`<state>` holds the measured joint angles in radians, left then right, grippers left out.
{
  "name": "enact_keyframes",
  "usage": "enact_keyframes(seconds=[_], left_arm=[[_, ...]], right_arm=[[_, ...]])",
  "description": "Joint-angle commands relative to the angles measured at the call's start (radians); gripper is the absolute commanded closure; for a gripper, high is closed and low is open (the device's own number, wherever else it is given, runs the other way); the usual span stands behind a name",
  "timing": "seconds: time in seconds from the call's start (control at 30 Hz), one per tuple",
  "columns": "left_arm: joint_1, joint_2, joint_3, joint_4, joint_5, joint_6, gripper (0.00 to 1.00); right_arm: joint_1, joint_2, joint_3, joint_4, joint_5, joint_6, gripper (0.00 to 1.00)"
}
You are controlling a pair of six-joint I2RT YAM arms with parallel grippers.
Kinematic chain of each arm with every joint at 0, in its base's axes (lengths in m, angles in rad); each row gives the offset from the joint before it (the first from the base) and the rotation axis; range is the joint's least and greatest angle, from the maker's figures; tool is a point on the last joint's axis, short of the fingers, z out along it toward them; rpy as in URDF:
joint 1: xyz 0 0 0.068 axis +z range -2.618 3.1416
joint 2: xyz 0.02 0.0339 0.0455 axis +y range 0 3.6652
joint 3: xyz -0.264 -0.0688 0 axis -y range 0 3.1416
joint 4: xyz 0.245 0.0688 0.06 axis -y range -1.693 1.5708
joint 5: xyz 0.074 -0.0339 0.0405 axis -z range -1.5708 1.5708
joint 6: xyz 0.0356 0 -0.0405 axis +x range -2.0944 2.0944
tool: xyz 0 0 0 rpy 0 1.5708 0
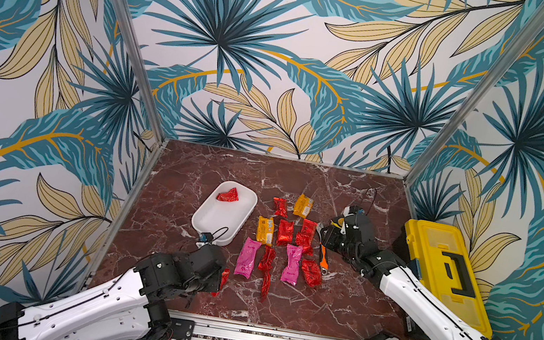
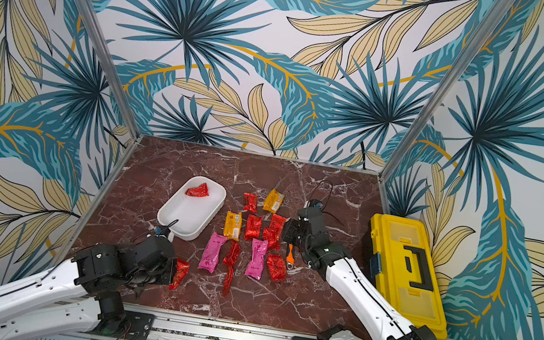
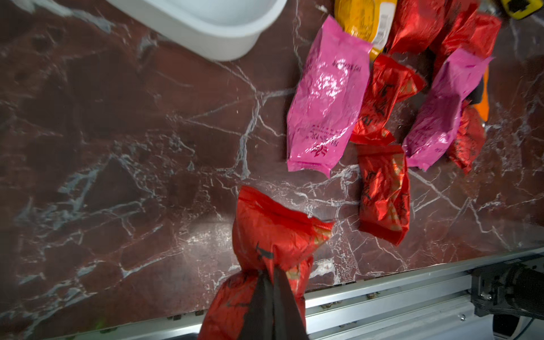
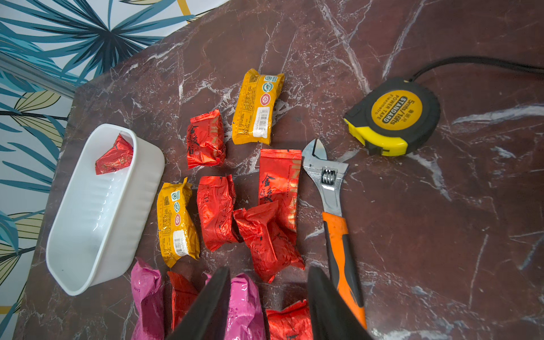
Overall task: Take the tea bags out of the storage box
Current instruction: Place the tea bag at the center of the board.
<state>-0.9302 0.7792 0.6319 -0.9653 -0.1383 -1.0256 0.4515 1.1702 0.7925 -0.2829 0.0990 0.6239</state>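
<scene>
Left wrist view: the left hand [image 3: 272, 273] is seen clamped on the middle of a crinkled red tea bag [image 3: 273, 235], which sticks out past the fingertips near the front edge of the marbled tabletop [image 3: 117, 176]; whether this bag touches the surface cannot be told. In both top views it is found in front of the white storage box [image 1: 217, 223], apart from it. A second red bag [image 1: 228, 194] is left inside the box, at its far end, propped against the wall. The other tea bags [image 1: 284, 233] are laid on the tabletop just to the right of the box: two pink sachets [image 1: 246, 257] [image 1: 292, 264], two orange-yellow sachets [image 1: 265, 229] [image 1: 303, 206], and the remainder red, some overlapping. The right hand [image 4: 269, 269] is held over the right side of this group, its jaws parted and nothing gripped. An orange-handled wrench [image 4: 338, 229] is laid along the group's right side, a tape measure [image 4: 394, 114] near its head, and a yellow toolbox [image 1: 446, 272] is placed at the right edge.
</scene>
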Motion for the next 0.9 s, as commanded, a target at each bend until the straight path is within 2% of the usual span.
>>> enact_keyframes(seconds=[0.0,0.3,0.43,0.47,0.6,0.7,0.77,0.8,0.87], left_arm=[[-0.014,0.039,-0.078,0.128,-0.004,-0.079,1.00],[-0.013,0.290,-0.101,0.356,-0.036,-0.068,0.99],[-0.014,0.327,-0.075,0.326,-0.059,-0.072,0.56],[-0.014,0.316,-0.068,0.306,-0.072,-0.073,0.51],[-0.014,0.232,-0.010,0.184,-0.143,-0.069,0.43],[-0.013,0.175,0.060,0.117,-0.208,-0.001,0.43],[-0.003,0.151,0.105,0.115,-0.264,0.091,0.40],[0.015,0.146,0.124,0.129,-0.273,0.148,0.40],[0.108,0.149,0.165,0.189,-0.228,0.299,0.39]], right_arm=[[-0.002,-0.017,-0.030,0.001,-0.007,0.015,0.52],[-0.002,-0.042,-0.044,-0.014,-0.004,0.020,0.52],[-0.002,-0.060,-0.048,-0.021,0.004,0.018,0.52],[-0.002,-0.064,-0.048,-0.025,0.006,0.016,0.52],[-0.002,-0.073,-0.046,-0.030,0.004,0.014,0.52],[-0.002,-0.072,-0.049,-0.006,-0.028,0.024,0.52],[-0.002,-0.062,-0.051,0.024,-0.072,0.048,0.52],[-0.001,-0.053,-0.049,0.035,-0.091,0.056,0.52],[0.005,-0.027,-0.039,0.046,-0.119,0.068,0.52]])
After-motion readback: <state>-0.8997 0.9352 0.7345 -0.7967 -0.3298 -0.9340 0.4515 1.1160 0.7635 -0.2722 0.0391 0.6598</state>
